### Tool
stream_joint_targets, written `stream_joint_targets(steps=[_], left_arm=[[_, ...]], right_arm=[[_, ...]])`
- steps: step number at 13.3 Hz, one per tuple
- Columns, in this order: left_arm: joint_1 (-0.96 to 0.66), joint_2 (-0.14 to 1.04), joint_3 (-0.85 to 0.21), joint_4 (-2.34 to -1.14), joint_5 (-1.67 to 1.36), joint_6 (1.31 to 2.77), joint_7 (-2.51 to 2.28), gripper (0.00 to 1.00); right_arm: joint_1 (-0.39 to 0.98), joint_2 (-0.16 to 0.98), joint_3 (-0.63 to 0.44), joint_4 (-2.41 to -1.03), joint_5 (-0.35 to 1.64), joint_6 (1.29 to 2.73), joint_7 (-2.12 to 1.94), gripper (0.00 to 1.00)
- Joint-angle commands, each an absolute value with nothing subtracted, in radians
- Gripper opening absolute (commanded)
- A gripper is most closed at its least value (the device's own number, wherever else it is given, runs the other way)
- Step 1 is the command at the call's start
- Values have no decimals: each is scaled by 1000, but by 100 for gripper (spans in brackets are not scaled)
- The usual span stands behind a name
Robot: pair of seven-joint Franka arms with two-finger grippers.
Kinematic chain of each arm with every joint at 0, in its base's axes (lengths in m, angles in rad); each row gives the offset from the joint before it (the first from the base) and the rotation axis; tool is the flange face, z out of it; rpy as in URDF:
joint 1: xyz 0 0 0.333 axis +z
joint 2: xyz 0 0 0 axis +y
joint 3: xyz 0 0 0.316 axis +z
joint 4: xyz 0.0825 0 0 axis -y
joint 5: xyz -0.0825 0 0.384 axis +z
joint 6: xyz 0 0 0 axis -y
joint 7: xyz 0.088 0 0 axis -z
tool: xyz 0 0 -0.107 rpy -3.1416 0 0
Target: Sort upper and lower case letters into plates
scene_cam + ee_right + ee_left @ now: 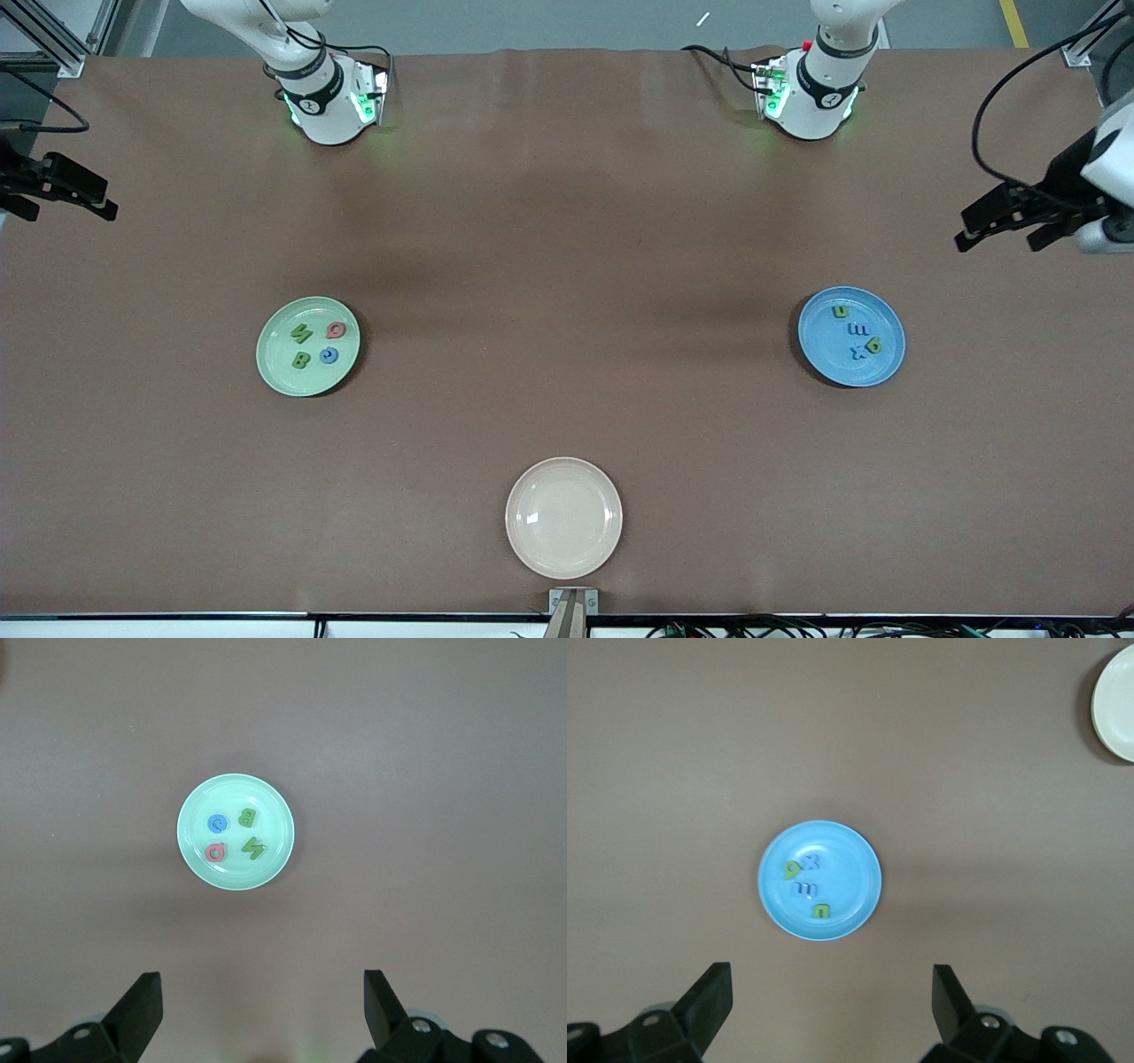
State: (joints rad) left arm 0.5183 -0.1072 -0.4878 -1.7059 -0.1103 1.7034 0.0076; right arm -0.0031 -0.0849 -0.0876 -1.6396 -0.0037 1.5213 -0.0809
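The pale green plate (267, 354) lies toward the right arm's end of the table. It holds several letters: a green one (300, 334), a red one (336, 330), a green B (301, 359) and a blue one (329, 355). The blue plate (819, 347) lies toward the left arm's end. It holds several letters: a green one (840, 311), a blue one (858, 329), a blue x (856, 352) and a green one (874, 346). My left gripper (997, 239) is open and empty, high over the table's end; its wrist view shows its jaws (833, 979) apart and the blue plate (855, 859). My right gripper (71, 211) is open and empty over the other end (262, 983), with the green plate (197, 840) in its view.
A cream-white plate (563, 517) lies bare near the table's front edge, midway between the two arms; it also shows at the edge of the left wrist view (1118, 704). The brown table (567, 266) stretches between the plates.
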Motion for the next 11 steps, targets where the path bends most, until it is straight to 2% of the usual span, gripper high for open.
stream_joint_targets(steps=[1,3,11], left_arm=[[512,-28,-497,-1573,-26,1658,21,99],[506,20,-500,-1505,-18,1645,21,99],[512,17,-500,-1516,-29,1594,23,100]], right_arm=[[-2,-104,-86,-1654,-2,1528,-86,100],[-3,-106,-86,-1655,-2,1526,-86,100],[-5,-104,-87,-1655,-2,1525,-86,100]])
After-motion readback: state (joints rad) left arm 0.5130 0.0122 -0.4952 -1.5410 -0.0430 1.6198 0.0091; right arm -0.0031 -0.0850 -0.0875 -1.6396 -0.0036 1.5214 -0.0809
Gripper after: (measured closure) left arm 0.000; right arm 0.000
